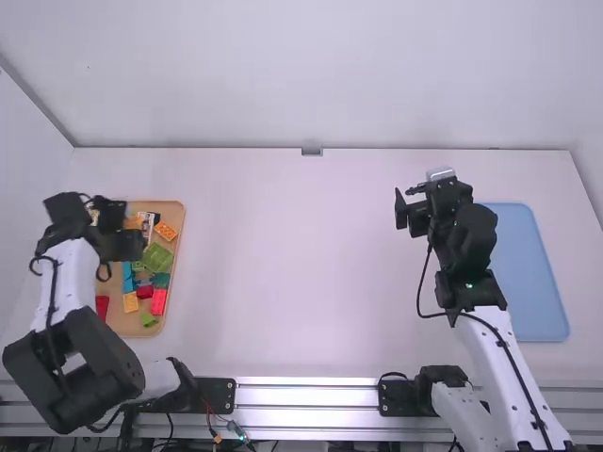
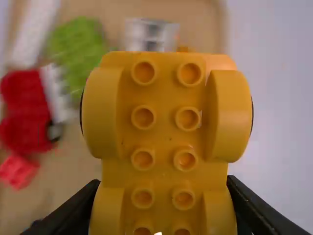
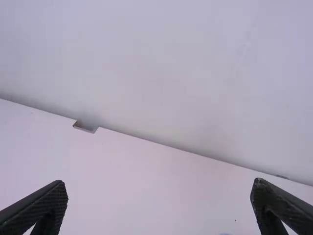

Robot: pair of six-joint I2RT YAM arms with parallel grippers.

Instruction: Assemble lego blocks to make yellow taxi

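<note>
- The left gripper (image 1: pixel 119 235) is hovering over the wooden tray (image 1: pixel 175 211) at the table's left side, its jaws pinching a yellow car piece (image 2: pixel 166 142).
- The yellow car piece is showing paired studs and rounded arches, with the tray lying behind it in the left wrist view.
- The right gripper (image 1: pixel 409 209) is hanging over the table (image 1: pixel 301 273), left of the blue tray (image 1: pixel 529 273), its jaws spreading wide with nothing between them.
- In the wooden tray, an orange brick (image 1: pixel 166 231) is lying toward the far right, with a green plate (image 1: pixel 157 256) nearer.
- Nearer still, a red brick (image 1: pixel 158 301) is lying just right of a yellow brick (image 1: pixel 131 302).
</note>
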